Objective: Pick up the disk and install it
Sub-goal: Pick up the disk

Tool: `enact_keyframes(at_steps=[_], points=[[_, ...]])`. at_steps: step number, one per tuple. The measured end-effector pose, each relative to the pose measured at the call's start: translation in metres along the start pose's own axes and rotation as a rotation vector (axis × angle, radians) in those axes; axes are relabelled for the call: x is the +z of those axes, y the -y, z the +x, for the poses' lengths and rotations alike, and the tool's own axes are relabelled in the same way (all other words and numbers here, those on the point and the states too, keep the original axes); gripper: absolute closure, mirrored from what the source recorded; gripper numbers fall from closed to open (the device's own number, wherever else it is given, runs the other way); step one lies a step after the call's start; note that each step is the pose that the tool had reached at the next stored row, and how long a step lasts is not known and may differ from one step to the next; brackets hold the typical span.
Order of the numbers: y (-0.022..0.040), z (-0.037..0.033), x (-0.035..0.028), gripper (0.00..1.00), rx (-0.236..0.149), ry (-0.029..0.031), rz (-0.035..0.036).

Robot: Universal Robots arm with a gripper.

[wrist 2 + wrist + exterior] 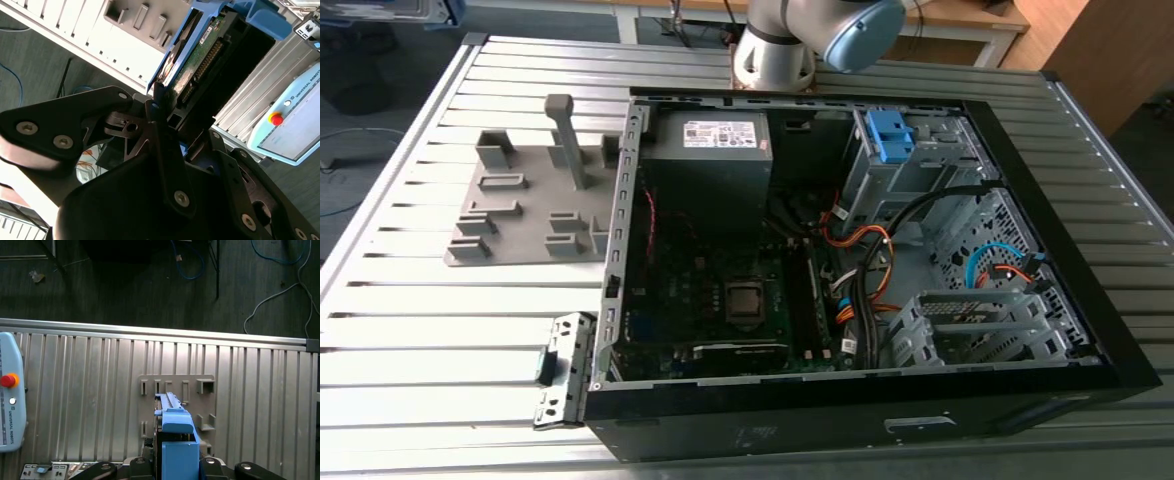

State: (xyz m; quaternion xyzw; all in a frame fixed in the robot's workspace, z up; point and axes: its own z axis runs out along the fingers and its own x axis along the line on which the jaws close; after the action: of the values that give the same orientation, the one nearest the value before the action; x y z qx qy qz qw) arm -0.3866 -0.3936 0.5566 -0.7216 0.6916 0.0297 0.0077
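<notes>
Open computer case [854, 410] on slatted table [427, 330]; grey fixture [520, 215] just beside; arm [781, 40] beyond.

the disk [192, 67], drive in a blue carrier frame, green circuit board side showing, clamped at one end in the gripper [161, 102], above the slatted table [75, 390]

Robot lab: slatted aluminium bench [400, 330], teach pendant [10, 405].

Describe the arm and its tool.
The arm is a silver-grey tube with a rounded light-blue joint cap. The tool is matte black, built of flat linked plates fastened with silver screws.
</notes>
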Motion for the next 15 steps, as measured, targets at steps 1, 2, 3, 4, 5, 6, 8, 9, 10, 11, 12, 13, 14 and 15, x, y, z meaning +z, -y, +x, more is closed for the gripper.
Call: enact_keyframes(at_steps=[1,2,3,4,5,6,8,9,10,11,12,13,14,15], points=[[0.0,0.0005,0.0,0.64,0.0,0.0,0.0],[-0.0001,0.001,0.0,0.64,0.0,0.0,0.0],[-0.0001,0.0014,-0.0001,0.64,0.0,0.0,0.0],[-0.0001,0.0019,-0.0001,0.64,0.0,-0.0001,-0.0001],[-0.0001,0.0023,-0.0001,0.64,0.0,-0.0001,0.0],[-0.0001,0.0027,-0.0002,0.64,0.0,-0.0001,-0.0001],[-0.0002,0.0036,-0.0002,0.64,0.0,-0.0001,0.0],[-0.0002,0.004,-0.0002,0.64,0.0,-0.0002,-0.0001],[-0.0002,0.0045,-0.0002,0.64,0.0,-0.0001,0.0],[-0.0002,0.0049,-0.0003,0.64,0.0,-0.0002,0.0],[-0.0002,0.0053,-0.0003,0.64,0.0,-0.0002,-0.0001],[-0.0002,0.0058,-0.0003,0.64,0.0,-0.0002,0.0],[-0.0002,0.0062,-0.0004,0.64,0.0,-0.0003,-0.0001],[-0.0003,0.0066,-0.0004,0.64,0.0,-0.0002,-0.0001]])
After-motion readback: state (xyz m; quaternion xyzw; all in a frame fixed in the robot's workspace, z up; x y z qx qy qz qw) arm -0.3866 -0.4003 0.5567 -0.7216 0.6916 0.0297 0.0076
